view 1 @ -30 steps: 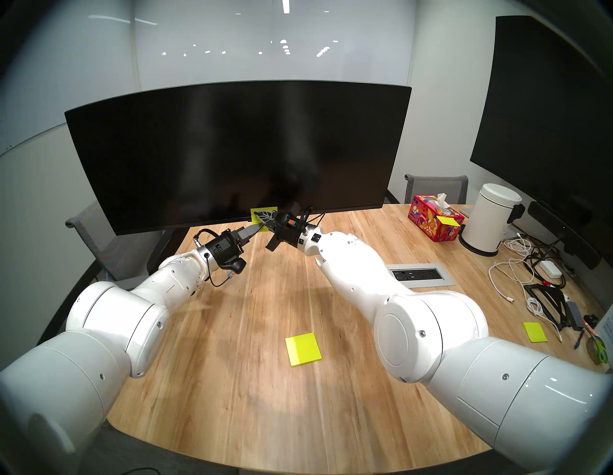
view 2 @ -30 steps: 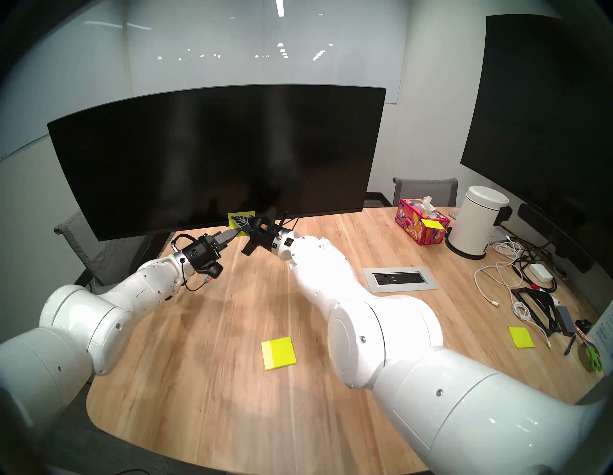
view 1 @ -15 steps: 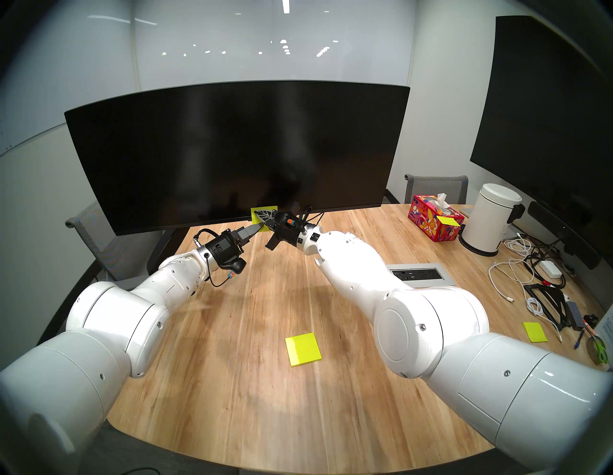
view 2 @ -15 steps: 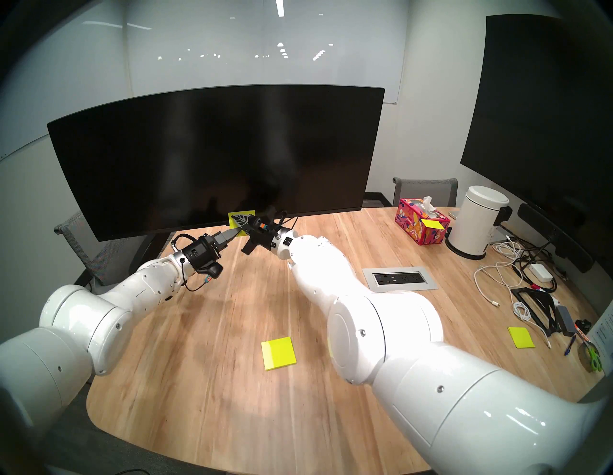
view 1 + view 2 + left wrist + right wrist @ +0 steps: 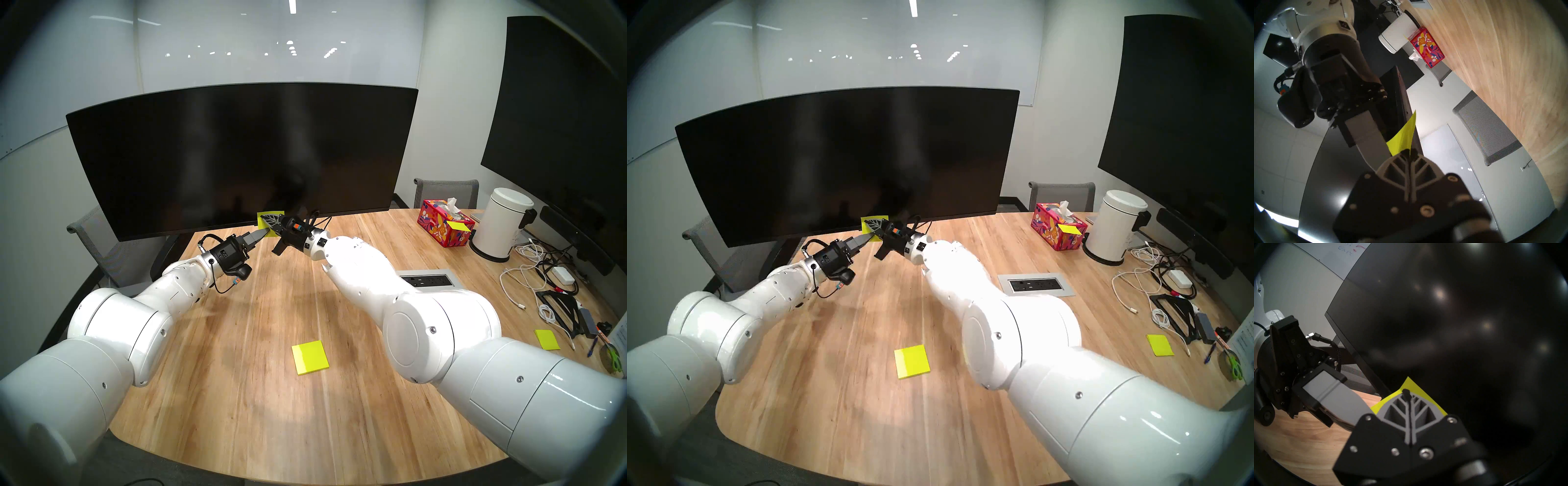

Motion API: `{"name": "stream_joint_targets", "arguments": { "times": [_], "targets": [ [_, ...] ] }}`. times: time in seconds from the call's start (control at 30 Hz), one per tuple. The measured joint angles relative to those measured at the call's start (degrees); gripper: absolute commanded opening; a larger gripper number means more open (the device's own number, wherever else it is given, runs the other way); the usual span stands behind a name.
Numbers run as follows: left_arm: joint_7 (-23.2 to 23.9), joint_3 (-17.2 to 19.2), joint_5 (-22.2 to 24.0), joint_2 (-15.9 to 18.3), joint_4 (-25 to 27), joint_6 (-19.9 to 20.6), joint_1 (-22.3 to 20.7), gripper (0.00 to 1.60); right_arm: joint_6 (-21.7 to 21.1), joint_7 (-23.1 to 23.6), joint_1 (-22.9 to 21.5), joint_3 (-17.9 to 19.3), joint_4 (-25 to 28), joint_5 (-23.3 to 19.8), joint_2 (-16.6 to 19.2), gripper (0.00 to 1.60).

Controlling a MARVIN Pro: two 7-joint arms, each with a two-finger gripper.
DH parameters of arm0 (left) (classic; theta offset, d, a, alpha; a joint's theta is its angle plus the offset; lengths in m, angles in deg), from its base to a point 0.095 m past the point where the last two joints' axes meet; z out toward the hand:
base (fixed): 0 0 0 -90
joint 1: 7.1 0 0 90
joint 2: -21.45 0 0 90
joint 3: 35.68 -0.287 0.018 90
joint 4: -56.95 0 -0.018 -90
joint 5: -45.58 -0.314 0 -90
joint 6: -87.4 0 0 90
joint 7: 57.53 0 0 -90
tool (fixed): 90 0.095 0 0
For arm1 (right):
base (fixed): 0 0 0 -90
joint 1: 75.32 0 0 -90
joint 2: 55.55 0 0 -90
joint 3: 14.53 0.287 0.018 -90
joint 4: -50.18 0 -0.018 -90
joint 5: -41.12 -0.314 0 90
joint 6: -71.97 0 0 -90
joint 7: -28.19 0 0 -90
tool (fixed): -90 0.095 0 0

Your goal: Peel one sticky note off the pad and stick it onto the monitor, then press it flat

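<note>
Head view, nearest first: the pad (image 5: 310, 357) lies flat on the table (image 5: 237, 390), well in front of both grippers, its job apparently done. Off to the right a second loose yellow sheet (image 5: 547, 339) sits among cables (image 5: 529, 271), and a tissue box (image 5: 444, 226) stands beside a white bin (image 5: 498, 224); none of these is in play.

Farther out, both arms reach to the lower edge of the monitor (image 5: 237, 152), where the note (image 5: 263, 217) sits against the screen, its lower part hanging past the bottom bezel.

The left gripper (image 5: 266, 232) has its jaws closed and pinches the note's lower corner; the left wrist view shows the yellow sheet (image 5: 1403, 137) rising from between its tips. That grip seems meant to keep the paper taut and in place while it is fixed.

The right gripper (image 5: 268, 220), jaws shut on nothing, lies with its ribbed finger face over the note. From the right wrist view the closed fingers (image 5: 1407, 412) cover the note (image 5: 1417, 390) against the dark screen, which looks like the pressing stroke: a shut gripper gives one broad, firm face.

By my reading the sticking is done and the flattening is in hand. Whether the adhesive strip has fully taken cannot be seen.
</note>
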Motion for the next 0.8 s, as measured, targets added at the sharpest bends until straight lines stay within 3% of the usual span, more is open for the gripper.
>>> {"name": "stream_joint_targets", "arguments": {
  "times": [0.63, 0.73, 0.8],
  "targets": [
    [0.4, 0.29, 0.08, 0.32, -0.08, -0.06, -0.05, 0.15, 0.56, -1.14, -0.91, 0.49, -1.37, 0.82, 1.1, 0.0],
    [0.53, 0.36, 0.09, 0.36, -0.13, -0.06, -0.05, 0.22, 0.58, -1.31, -1.0, 0.52, -1.57, 0.94, 1.23, 0.0],
    [0.63, 0.41, 0.09, 0.37, -0.14, -0.06, -0.05, 0.36, 0.6, -1.41, -1.05, 0.54, -1.7, 1.01, 1.32, 0.0]
  ]
}}
